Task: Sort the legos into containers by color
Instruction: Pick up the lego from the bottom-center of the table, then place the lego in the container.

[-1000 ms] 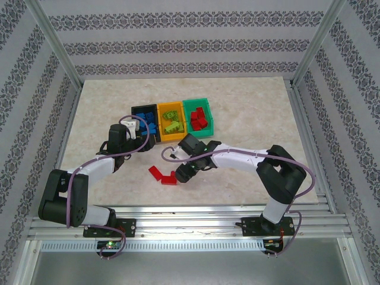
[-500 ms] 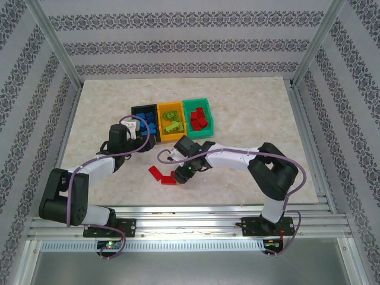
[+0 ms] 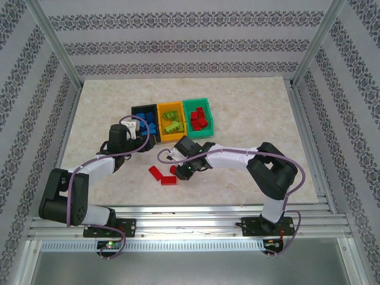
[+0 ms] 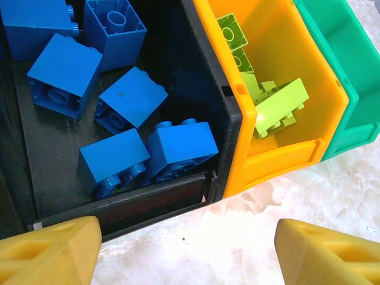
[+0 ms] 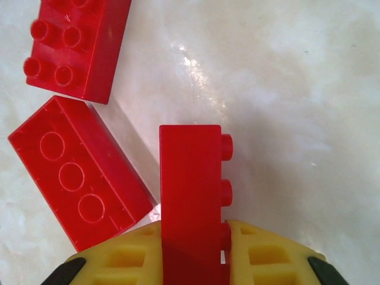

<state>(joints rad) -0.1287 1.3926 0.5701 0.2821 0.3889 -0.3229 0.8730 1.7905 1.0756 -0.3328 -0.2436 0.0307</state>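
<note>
My right gripper (image 5: pixel 193 261) is shut on a long red lego (image 5: pixel 190 190), held on edge with its studs pointing right, just above the table. Two more red legos lie beside it on the marble, one studs-up (image 5: pixel 77 44) and one underside-up (image 5: pixel 80 172). From above, the right gripper (image 3: pixel 179 172) is in front of the containers, next to the loose red legos (image 3: pixel 155 173). My left gripper (image 4: pixel 187 255) is open over bare table at the front of the black bin (image 4: pixel 148 205), which holds several blue legos (image 4: pixel 178 148). The orange-yellow bin (image 4: pixel 279 157) holds lime legos (image 4: pixel 279 104).
The green bin (image 3: pixel 199 116) at the right end of the row holds red legos (image 3: pixel 198 122). The three bins stand mid-table, with open marble (image 3: pixel 249 119) around them. Metal frame posts (image 3: pixel 53 41) and patterned walls enclose the workspace.
The right arm has shifted a little left toward the loose red legos and now holds one of them. The left arm has stayed still.
</note>
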